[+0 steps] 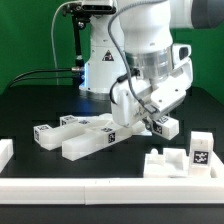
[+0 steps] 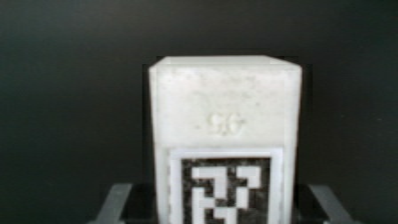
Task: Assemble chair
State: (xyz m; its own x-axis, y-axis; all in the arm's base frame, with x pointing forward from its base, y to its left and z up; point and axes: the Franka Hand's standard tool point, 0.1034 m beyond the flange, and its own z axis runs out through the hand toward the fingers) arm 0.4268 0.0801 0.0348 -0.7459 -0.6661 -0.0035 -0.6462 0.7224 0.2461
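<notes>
At the exterior view's far left edge, a small white piece (image 1: 5,150) lies alone on the black table (image 1: 30,105). Right of it, toward the middle, sits the joined cluster of chair parts (image 1: 82,135): chunky white bars lying flat and side by side, with black-and-white square tags on their upper faces. The white arm (image 1: 150,40) comes down over the middle of the scene, and its gripper (image 1: 150,118) is low over the table, just right of that cluster. It is clamped on a white block (image 1: 165,127), which lies close to the cluster's right end. I cannot tell whether the block touches the cluster or rests on the table. The wrist view shows the same block from above, with a tag on its near face and the dark fingers (image 2: 125,200) against both of its sides. Farther right and nearer the camera, a low white part (image 1: 165,160) lies flat. Just beside it, a tagged piece (image 1: 198,150) stands upright. A long white rail (image 1: 100,188) runs along the front edge.
</notes>
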